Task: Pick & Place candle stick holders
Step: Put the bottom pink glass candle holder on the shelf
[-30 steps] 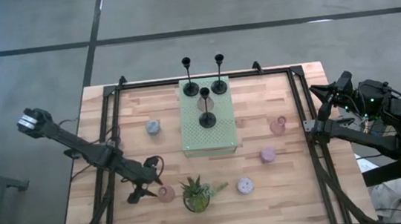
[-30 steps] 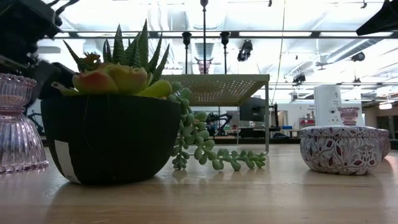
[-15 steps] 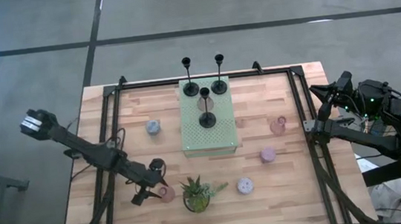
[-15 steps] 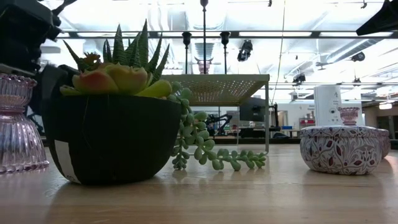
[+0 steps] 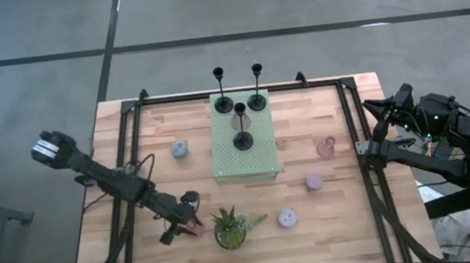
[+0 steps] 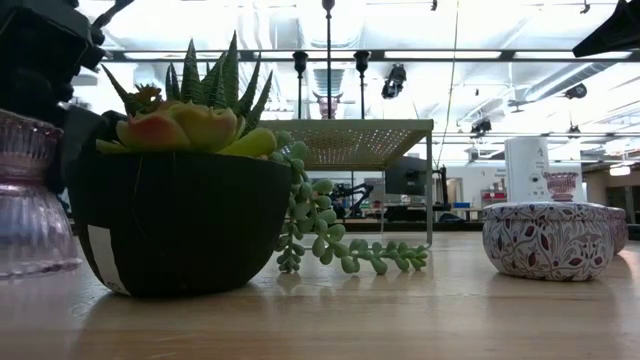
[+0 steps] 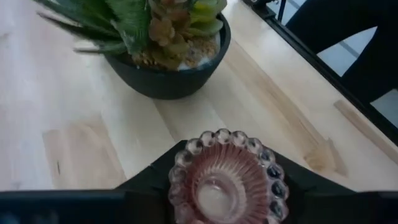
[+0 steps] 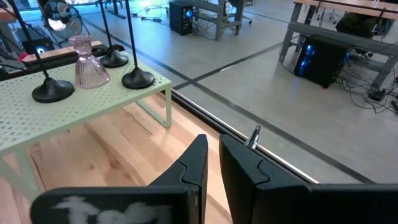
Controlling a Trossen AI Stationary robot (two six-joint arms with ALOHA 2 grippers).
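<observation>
A pink ribbed glass holder (image 5: 196, 228) stands on the table near the front, left of the potted plant (image 5: 230, 228). My left gripper (image 5: 189, 225) is shut around it; it also shows in the left wrist view (image 7: 224, 190) and the low view (image 6: 25, 200). Three tall black candlesticks (image 5: 243, 139) and a pink glass holder (image 8: 90, 62) stand by their bases on the green perforated stand (image 5: 245, 161). A blue cup (image 5: 180, 149), a pink cup (image 5: 326, 146) and a lilac cup (image 5: 313, 181) sit on the table. My right gripper (image 8: 213, 155) is shut and empty at the right edge. My left gripper has the pink holder between its two fingers, one finger (image 7: 149, 183) on each side of the scalloped top rim (image 7: 179, 163). The fingers slant down at it from the table's left. The holder stands upright with its base on the table (image 6: 30, 268).
The potted plant (image 6: 180, 200) stands close to the right of the held holder. A patterned round tin (image 5: 287, 219) lies right of the plant. A black frame (image 5: 129, 160) runs along the table's sides.
My left gripper has gone toward the table's right and near edge, up to the pink glass holder, and now has its fingers on both sides of it. In the low view the holder has shifted a little from where it stood.
</observation>
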